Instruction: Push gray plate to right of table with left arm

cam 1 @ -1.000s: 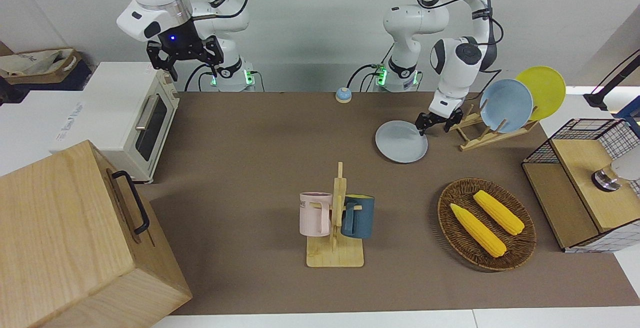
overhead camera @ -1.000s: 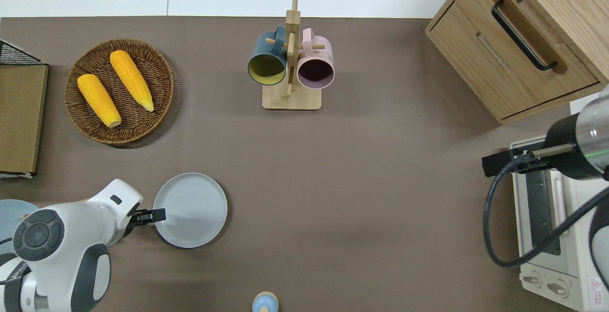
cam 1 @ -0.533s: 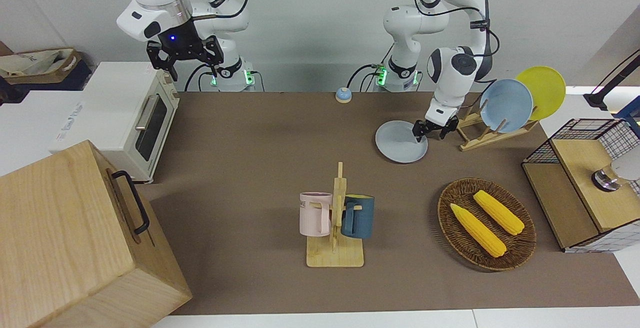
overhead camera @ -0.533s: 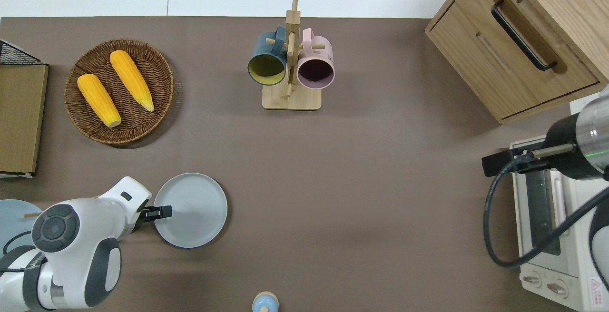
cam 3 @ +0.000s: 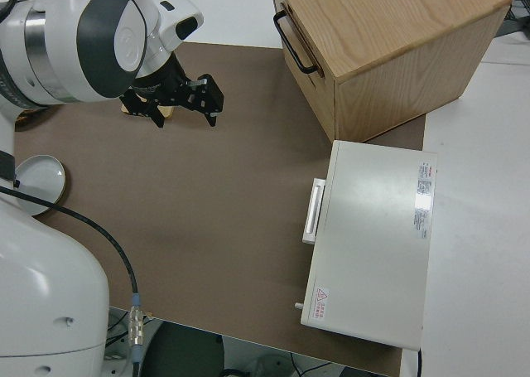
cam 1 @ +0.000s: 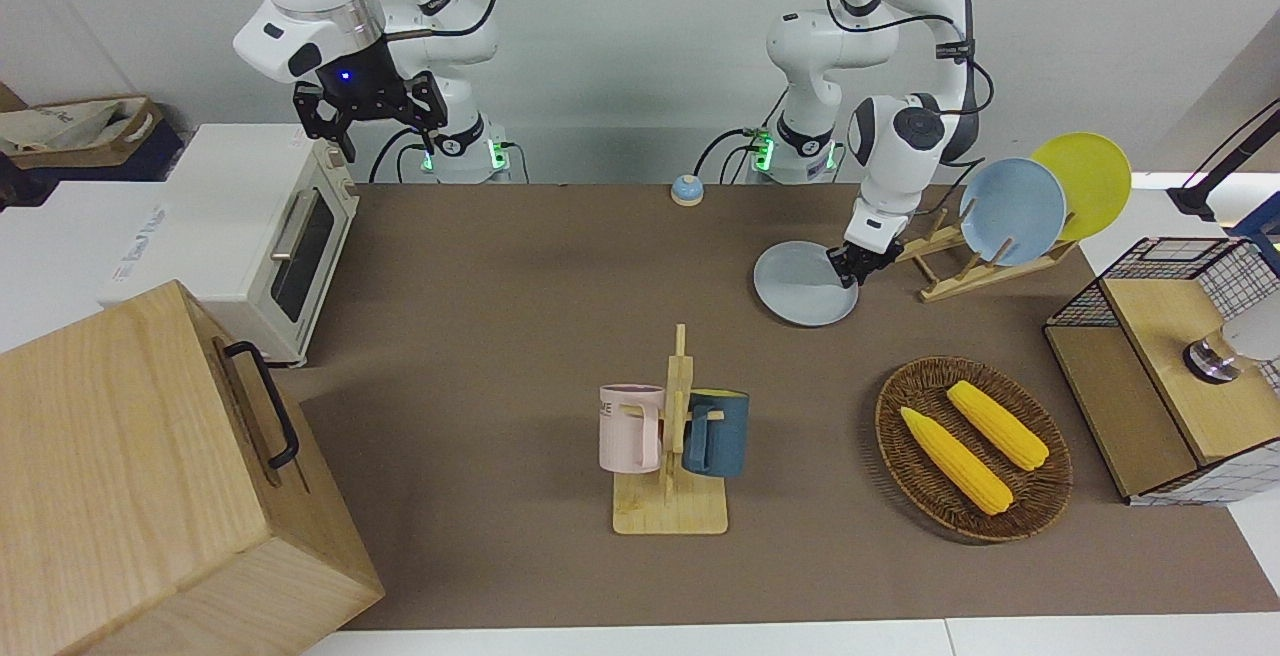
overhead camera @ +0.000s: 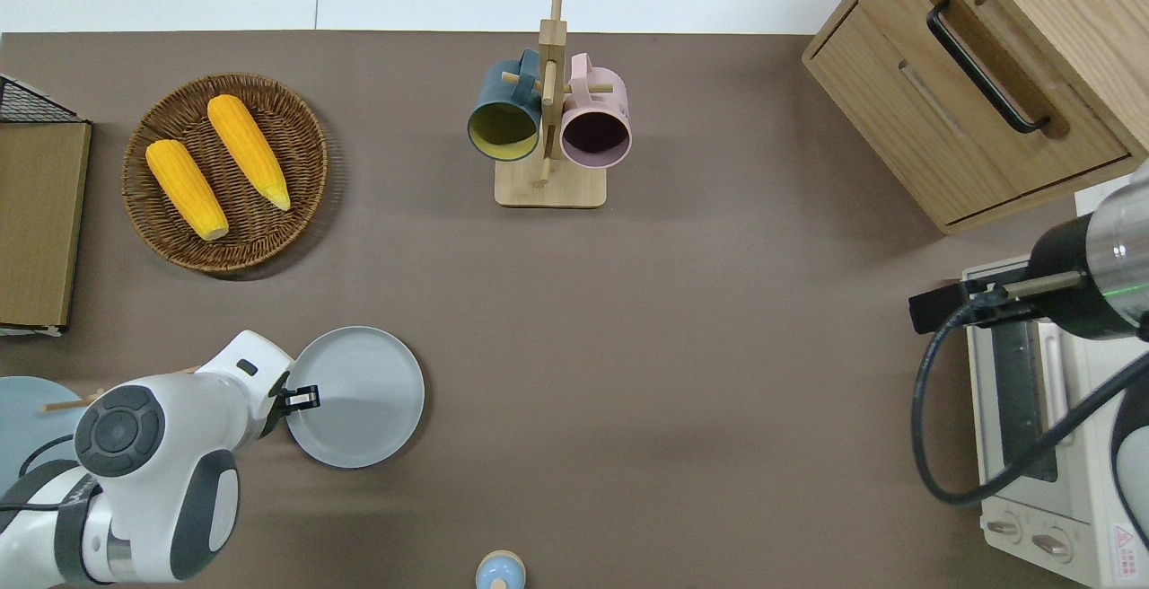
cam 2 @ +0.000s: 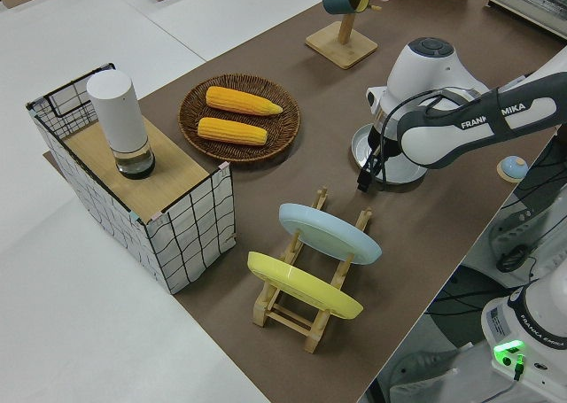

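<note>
The gray plate (cam 1: 800, 286) lies flat on the brown table (cam 1: 500, 266), near the robots at the left arm's end, and shows in the overhead view (overhead camera: 363, 396) too. My left gripper (cam 1: 850, 266) is low at the plate's rim, on the side toward the wooden dish rack. In the overhead view it (overhead camera: 305, 398) sits just over that rim. The left arm hides part of the plate in the left side view. The right arm is parked, its gripper (cam 1: 370, 114) open and empty.
A dish rack (cam 1: 950, 271) with a sky-blue plate (cam 1: 1012, 211) and a yellow plate (cam 1: 1082, 184) stands beside the gray plate. A basket with corn (cam 1: 973, 448), a mug rack (cam 1: 672, 446), a bell (cam 1: 686, 190), a toaster oven (cam 1: 260, 236) and a wooden cabinet (cam 1: 130, 476) stand around.
My left gripper has lowered a little at the gray plate's rim, and has begun to close. The plate has barely shifted. The right arm has not moved.
</note>
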Controlling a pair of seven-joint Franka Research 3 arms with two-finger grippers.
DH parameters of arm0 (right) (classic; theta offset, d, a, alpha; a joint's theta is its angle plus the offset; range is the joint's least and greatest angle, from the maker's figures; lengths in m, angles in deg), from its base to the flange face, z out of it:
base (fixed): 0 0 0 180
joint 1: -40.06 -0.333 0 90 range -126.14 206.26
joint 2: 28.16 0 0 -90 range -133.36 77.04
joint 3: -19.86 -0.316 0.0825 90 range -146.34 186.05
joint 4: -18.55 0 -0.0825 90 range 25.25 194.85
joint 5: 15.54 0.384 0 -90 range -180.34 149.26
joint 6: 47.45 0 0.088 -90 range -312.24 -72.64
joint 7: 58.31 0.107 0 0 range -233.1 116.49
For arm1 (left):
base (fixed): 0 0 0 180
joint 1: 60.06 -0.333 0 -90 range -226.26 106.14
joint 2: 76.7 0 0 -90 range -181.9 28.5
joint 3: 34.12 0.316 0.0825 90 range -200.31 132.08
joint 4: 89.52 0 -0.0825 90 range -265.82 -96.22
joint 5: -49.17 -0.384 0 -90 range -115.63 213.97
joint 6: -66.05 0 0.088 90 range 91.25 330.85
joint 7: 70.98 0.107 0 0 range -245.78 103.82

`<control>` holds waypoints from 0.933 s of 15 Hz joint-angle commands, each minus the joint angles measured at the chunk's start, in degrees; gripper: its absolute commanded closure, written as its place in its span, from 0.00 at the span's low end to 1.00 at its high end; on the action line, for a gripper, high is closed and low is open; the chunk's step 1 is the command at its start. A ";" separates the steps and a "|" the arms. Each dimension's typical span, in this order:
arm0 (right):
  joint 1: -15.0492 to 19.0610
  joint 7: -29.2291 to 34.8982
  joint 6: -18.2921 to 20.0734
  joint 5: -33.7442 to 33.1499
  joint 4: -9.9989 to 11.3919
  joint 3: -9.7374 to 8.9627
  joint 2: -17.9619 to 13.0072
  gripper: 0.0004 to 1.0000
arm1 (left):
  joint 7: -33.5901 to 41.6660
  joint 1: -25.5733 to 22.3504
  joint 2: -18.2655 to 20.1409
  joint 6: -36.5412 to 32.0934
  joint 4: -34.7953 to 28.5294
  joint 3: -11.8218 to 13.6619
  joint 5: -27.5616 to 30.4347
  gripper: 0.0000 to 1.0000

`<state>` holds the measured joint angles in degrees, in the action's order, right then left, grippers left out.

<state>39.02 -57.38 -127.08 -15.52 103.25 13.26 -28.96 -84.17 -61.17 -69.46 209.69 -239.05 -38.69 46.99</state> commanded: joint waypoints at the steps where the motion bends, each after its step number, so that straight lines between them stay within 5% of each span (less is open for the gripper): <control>1: 1.13 0.74 0.89 0.25 -0.50 -0.87 -0.17 0.02 | -0.79 0.76 0.40 0.67 -0.94 0.18 0.77 0.96; 9: 1.13 0.74 0.89 0.33 -0.50 -0.87 -0.17 0.02 | -1.14 0.67 0.31 0.59 -0.94 0.18 0.77 0.98; 14: 1.13 0.74 0.89 0.25 -0.50 -0.96 -0.17 0.02 | -12.19 6.45 0.40 -0.38 -0.85 -0.35 0.94 1.00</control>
<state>39.02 -57.38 -127.08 -15.52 103.25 13.26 -28.96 -88.80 -59.66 -68.53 209.13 -239.14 -38.92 47.26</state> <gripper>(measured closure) 0.013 0.960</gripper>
